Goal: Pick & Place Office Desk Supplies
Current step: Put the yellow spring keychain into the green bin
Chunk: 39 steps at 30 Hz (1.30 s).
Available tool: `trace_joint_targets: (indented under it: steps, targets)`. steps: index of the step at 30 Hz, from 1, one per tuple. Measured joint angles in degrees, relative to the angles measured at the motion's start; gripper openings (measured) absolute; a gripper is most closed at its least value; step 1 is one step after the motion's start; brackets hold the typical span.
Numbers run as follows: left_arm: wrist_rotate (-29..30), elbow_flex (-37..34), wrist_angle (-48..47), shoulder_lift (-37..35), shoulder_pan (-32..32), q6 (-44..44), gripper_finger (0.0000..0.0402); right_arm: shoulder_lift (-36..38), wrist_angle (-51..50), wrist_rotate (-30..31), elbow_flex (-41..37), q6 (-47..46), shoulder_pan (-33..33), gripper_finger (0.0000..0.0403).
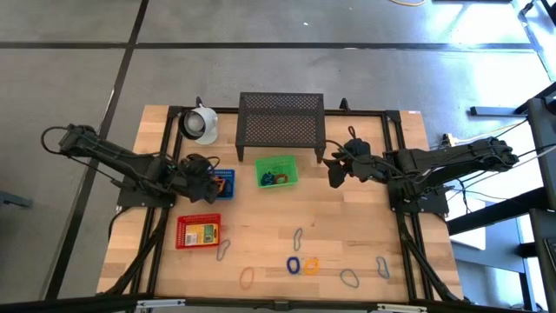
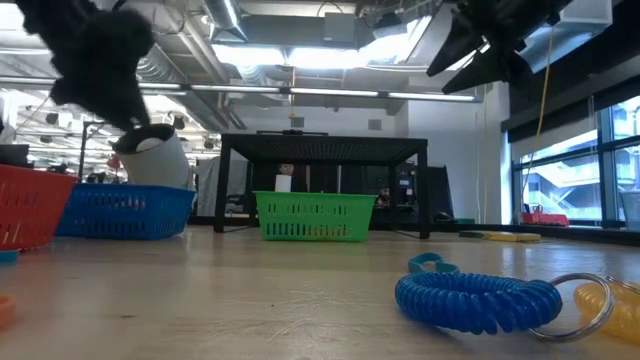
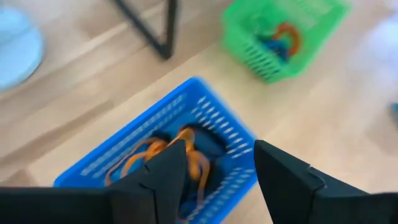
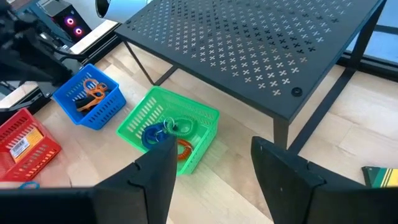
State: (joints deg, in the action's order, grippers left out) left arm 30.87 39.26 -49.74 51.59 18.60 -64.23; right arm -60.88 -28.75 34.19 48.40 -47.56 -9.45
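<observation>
My left gripper (image 1: 211, 180) (image 3: 217, 177) hangs open just over the blue basket (image 1: 223, 183) (image 3: 161, 155), which holds orange-handled scissors; nothing is between its fingers. My right gripper (image 1: 334, 171) (image 4: 211, 174) waits open in the air to the right of the green basket (image 1: 276, 171) (image 4: 168, 130), which holds a blue coil (image 4: 154, 135) and an orange loop. A red basket (image 1: 198, 231) holds a yellow crayon box (image 1: 205, 232). Several loose loops lie flat near the table's front edge, among them a blue coil (image 1: 294, 264) (image 2: 480, 300) and an orange one (image 1: 311, 265).
A black mesh stand (image 1: 281, 122) stands at the far middle, just behind the green basket. A white cup-like object (image 1: 200, 124) lies at the far left. Bare wood lies between the baskets and the loops along the front.
</observation>
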Motion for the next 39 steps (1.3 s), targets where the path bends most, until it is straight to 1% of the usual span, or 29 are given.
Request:
trace_joint_targets:
  steps: [2, 4, 8, 11, 13, 16, 19, 21, 26, 30, 35, 39]
  targets:
    - [-0.1, 0.7, 4.0, 0.0, 0.3, 4.7, 0.0185, 0.0, 0.0, -0.6, 0.0, 0.0, 0.0, 0.0206]
    - [-0.3, 0.6, 10.1, 0.4, 1.3, 9.6, 0.0185, 0.0, 0.0, -0.6, 0.0, 0.0, 0.0, 0.0206]
    - [-1.8, 0.5, 21.2, 3.3, 4.3, 16.7, 0.0185, 0.0, -0.1, -0.8, 0.0, 0.0, 0.0, 0.0206]
    - [-3.4, 0.4, 28.7, 6.8, 6.5, 20.9, 0.0185, 0.0, -0.2, -0.8, 0.0, 0.2, 0.0, 0.0206]
    - [-5.7, 0.4, 34.2, 9.5, 7.8, 23.4, 0.0185, 0.0, -0.5, -1.6, 0.0, 0.7, 0.0, 0.0206]
    - [-9.3, 0.4, 42.6, 14.2, 9.3, 25.6, 0.0185, 0.0, -0.7, -3.6, 0.0, 1.7, 0.0, 0.0206]
    - [-10.1, 1.5, 47.9, 19.3, 10.1, 27.1, 0.0185, 0.0, -0.8, -6.3, 0.0, 1.7, 0.0, 0.0206]
    - [-10.0, 3.6, 49.0, 22.7, 10.3, 28.5, 0.0185, 0.0, -0.8, -8.1, 0.0, 1.4, -0.1, 0.0206]
    - [-11.0, 10.2, 48.1, 30.5, 10.3, 32.6, 0.0185, 0.0, -0.8, -13.3, 0.0, -1.3, -1.7, 0.0206]
    - [-11.0, 14.9, 47.7, 34.9, 10.7, 35.0, 0.0185, -0.6, -0.5, -13.9, 0.0, -1.4, -5.5, 0.0206]
    - [-10.7, 18.5, 45.3, 36.4, 10.7, 34.9, 0.0185, -3.4, 0.5, -15.5, 0.0, -1.5, -12.0, 0.0206]
    - [-7.1, 18.9, 45.2, 36.1, 10.7, 32.0, 0.0185, -8.4, 4.8, -15.8, 0.0, -0.7, -17.3, 0.0206]
